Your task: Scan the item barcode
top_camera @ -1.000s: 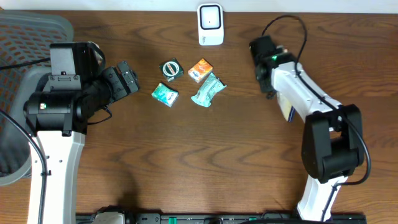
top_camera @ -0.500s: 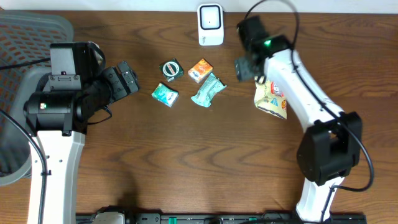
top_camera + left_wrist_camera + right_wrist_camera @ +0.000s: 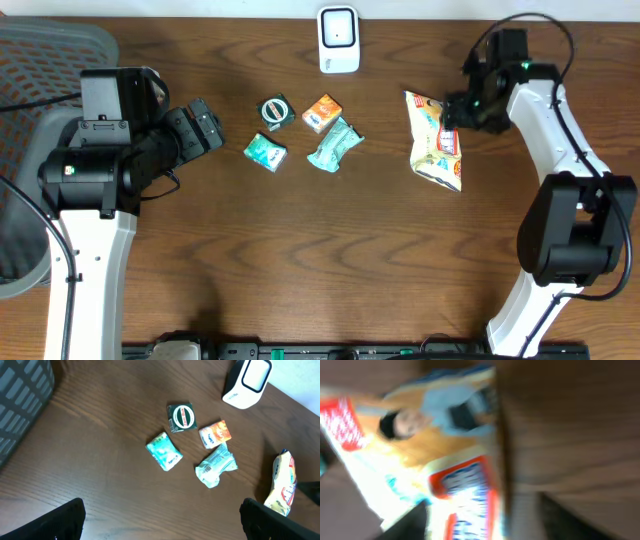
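Snack bag (image 3: 435,140) lying flat — right gripper (image 3: 462,108) at its edge, grip: cannot tell. You next close that gripper.

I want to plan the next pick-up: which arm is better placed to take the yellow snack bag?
Right. The right gripper is just beside the yellow snack bag, at its upper right edge. The left gripper is open but far away, on the other side of the small packets.

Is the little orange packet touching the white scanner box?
No, the orange packet lies apart from the white scanner, with bare table between them.
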Available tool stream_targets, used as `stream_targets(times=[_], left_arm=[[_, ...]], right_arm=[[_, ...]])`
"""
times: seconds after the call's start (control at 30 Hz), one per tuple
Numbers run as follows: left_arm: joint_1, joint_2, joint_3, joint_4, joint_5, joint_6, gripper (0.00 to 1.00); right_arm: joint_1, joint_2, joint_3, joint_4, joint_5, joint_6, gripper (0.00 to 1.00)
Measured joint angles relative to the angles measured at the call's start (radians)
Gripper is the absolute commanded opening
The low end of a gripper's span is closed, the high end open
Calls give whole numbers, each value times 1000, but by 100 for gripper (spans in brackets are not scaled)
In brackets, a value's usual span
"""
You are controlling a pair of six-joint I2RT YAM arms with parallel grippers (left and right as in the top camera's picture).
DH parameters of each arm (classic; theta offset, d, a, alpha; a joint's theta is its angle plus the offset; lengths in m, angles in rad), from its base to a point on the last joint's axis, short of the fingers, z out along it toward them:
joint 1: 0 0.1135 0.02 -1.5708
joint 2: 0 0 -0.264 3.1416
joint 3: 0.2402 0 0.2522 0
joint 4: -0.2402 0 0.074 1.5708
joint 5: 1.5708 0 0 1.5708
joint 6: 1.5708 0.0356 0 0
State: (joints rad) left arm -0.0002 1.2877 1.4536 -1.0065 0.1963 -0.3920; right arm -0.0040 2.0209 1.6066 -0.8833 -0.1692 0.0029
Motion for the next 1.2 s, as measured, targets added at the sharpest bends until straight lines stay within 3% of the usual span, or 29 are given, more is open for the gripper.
stream_targets(times=[0.07,0.23,0.47,0.63,0.9,1.2], left_arm=[[0,0,0,0,0,0,98],[0,0,0,0,0,0,98],[0,0,0,0,0,0,98],[0,0,0,1,0,0,98],[0,0,0,0,0,0,98],[0,0,0,0,0,0,98]], right_arm=[[10,2,-32,10,-62,-6,11],[94,2,-50,24,-138,13,2],[255,2,-144,98,-59,93,1],[327,2,-123,40,-23,124,1],[273,-57,128,18,266,126,1],[191,-21,-23,89,296,122,1]])
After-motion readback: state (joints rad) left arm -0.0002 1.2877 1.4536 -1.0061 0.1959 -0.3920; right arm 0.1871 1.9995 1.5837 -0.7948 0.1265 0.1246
